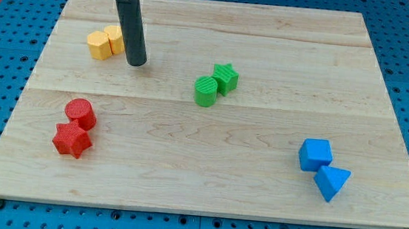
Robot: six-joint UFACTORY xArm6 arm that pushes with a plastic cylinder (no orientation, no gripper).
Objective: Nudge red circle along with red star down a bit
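A: Well, look at the wooden board (207,167) first. Everything sits on it, and I will place things from the red circle (81,112).

B: Where is the arm's rod?

A: The rod's tip (136,62) rests on the board, well above the red circle and to its right, just beside the two yellow blocks (105,43). It is only a straight rod, so it cannot open or close, and it holds nothing. It touches no red block.

B: And the red pieces?

A: The red circle is near the board's left edge, and the red star (72,140) touches it from below. Far to the right of the circle are two blue blocks (323,169), and nearer, up and right, two green blocks (216,84).

B: So the task?

A: I judge it is not begun. The tip must first come just above the circle, then push the circle and star down together.
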